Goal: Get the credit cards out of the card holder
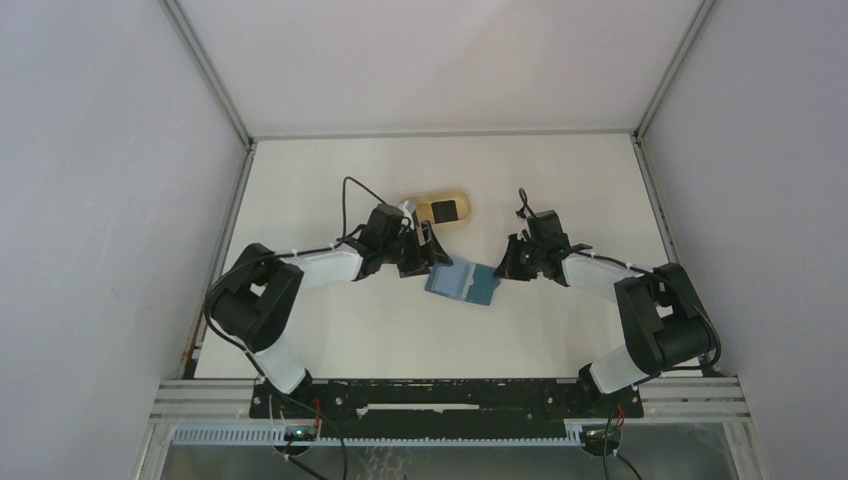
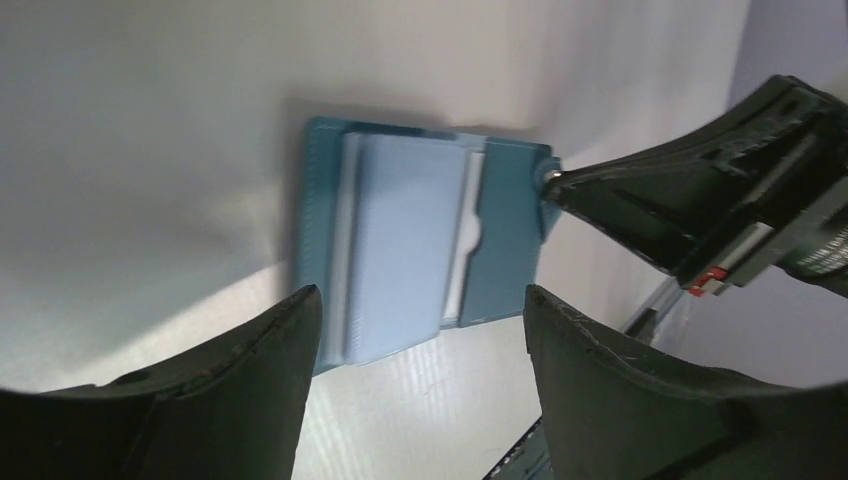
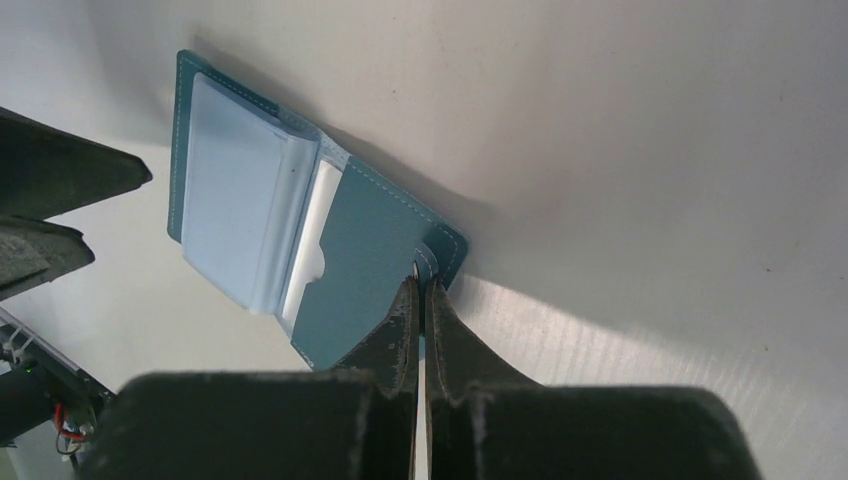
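Two arms reach in over the middle of the white bench (image 1: 330, 330), the left arm (image 1: 300, 272) and the right arm (image 1: 610, 272) coming from either side to the card holder (image 1: 462, 283), which lies flat and spread open between them. Just beyond the left arm sits a tan tray (image 1: 425, 200) with a black card (image 1: 445, 211) in it, so I judge that at least one of the credit cards is already out. The left jaws stand wide apart and empty, hovering to either side of the holder's edge. The right jaws are pressed together on the small closure tab (image 3: 430, 255), pinning that flap down. Inside the holder a pale blue layer (image 3: 235, 215) covers one half; whether it is a card or a sleeve I cannot tell. A white card (image 3: 312, 225) shows in the slot beside it, so that one at least is left to pull.
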Robot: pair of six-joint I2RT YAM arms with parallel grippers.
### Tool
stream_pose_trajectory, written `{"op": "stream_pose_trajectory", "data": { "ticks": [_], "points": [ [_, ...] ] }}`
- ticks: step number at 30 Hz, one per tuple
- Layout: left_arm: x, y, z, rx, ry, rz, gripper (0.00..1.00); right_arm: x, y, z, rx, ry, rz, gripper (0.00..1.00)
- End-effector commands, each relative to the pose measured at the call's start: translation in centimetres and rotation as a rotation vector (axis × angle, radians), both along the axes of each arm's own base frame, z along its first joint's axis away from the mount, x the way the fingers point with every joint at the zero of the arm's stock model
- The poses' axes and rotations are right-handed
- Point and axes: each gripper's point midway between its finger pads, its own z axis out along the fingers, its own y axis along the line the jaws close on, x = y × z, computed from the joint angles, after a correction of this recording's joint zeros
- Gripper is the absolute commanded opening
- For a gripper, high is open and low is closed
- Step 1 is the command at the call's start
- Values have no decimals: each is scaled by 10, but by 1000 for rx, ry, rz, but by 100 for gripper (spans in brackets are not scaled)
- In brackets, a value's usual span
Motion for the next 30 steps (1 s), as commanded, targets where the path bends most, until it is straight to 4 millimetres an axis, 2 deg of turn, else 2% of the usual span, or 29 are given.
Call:
{"op": "stream_pose_trajectory", "data": {
  "ticks": [1, 7, 13, 20, 23, 28, 30],
  "points": [
    [3, -28, 28, -164, -40, -59, 78, 22, 10, 19, 57, -69, 8, 0],
    [1, -29, 33, -184, -49, -74, 77, 22, 14, 22, 81, -77, 26, 0],
    [-1, -39, 35, -278, -18, -77, 68, 22, 17, 23, 94, -79, 34, 0],
    [0, -38, 36, -277, -22, -71, 64, 21, 17, 22, 92, -78, 42, 0],
    [4, -25, 32, -224, -35, -44, 64, 20, 16, 23, 87, -78, 47, 0],
    [18, 27, 13, -32, -61, 45, 67, 19, 15, 21, 78, -74, 50, 0],
    [17, 39, 3, 11, -46, 53, 67, 19, 15, 20, 81, -72, 52, 0]
  ]
}}
